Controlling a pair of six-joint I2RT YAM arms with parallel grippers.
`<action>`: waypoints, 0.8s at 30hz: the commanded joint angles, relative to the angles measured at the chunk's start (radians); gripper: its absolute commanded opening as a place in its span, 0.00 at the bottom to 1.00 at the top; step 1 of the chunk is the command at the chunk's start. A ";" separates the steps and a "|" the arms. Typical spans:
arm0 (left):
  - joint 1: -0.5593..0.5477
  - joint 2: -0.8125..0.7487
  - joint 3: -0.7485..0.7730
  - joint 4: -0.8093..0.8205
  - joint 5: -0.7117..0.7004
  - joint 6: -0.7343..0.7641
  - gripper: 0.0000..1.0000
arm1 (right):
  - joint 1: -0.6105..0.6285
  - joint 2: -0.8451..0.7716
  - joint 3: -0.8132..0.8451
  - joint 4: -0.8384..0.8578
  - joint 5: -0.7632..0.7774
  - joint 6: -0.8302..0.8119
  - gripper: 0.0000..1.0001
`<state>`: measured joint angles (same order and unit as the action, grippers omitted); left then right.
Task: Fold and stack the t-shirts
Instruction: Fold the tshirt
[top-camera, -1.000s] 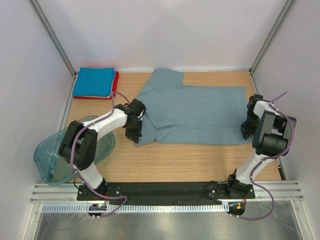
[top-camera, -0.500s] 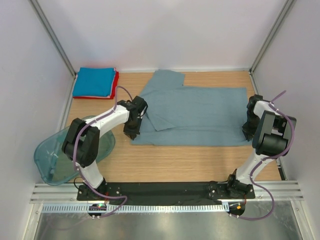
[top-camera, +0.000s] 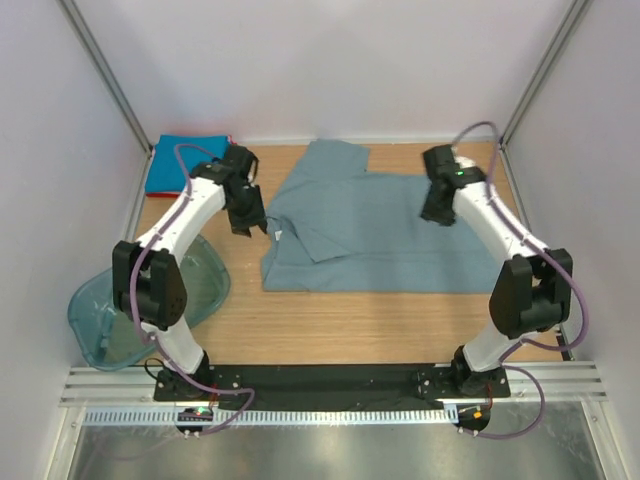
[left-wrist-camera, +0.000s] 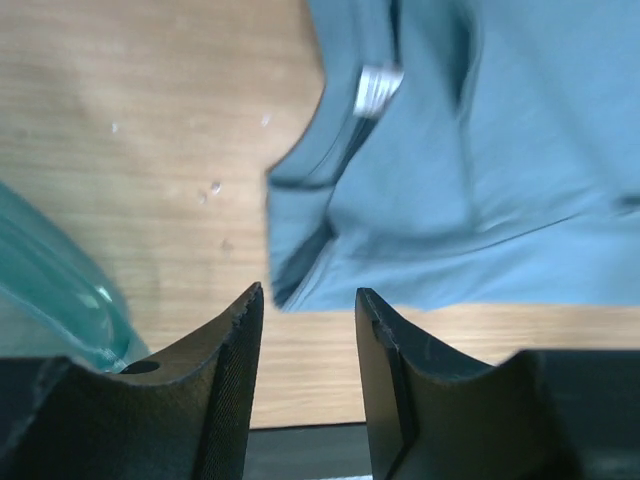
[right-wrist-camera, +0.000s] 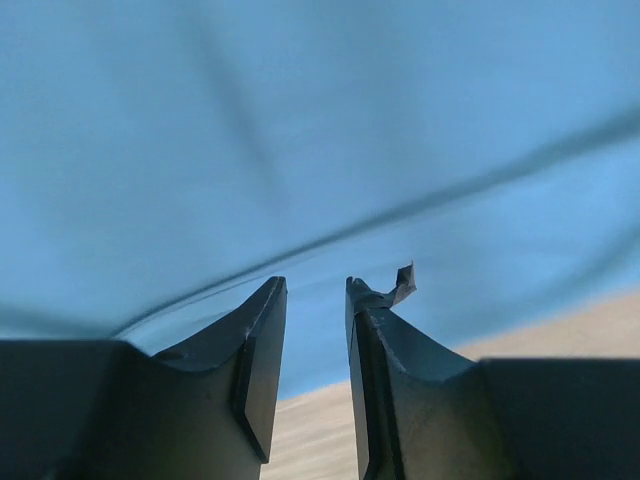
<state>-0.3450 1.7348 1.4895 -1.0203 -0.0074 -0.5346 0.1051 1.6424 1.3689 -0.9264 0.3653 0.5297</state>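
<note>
Fingers of the left gripper (left-wrist-camera: 308, 300) stood well apart and empty beside the collar of the grey-blue t-shirt (top-camera: 390, 240), which lay spread on the table (top-camera: 350, 325). The right gripper (right-wrist-camera: 316, 285) stood narrowly parted, also empty, over the middle of the cloth's right part. For the next fold, both should probably pinch matching edges and lift evenly, keeping hems aligned. The folded stack (top-camera: 185, 165) lay far left.

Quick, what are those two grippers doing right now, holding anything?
Left gripper: open, holding nothing.
Right gripper: slightly open, holding nothing, over the grey-blue t-shirt.
</note>
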 joint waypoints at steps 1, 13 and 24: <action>0.130 0.014 0.086 0.115 0.235 -0.142 0.42 | 0.198 -0.058 0.021 0.204 -0.147 -0.078 0.37; 0.268 0.016 0.069 0.247 0.199 -0.291 0.41 | 0.565 0.469 0.488 0.227 -0.166 -0.220 0.42; 0.281 -0.083 -0.075 0.200 0.083 -0.209 0.43 | 0.668 0.530 0.446 0.327 -0.190 -0.292 0.36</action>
<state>-0.0776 1.7164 1.4220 -0.8120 0.1287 -0.7834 0.7650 2.2265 1.8393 -0.6575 0.1974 0.2760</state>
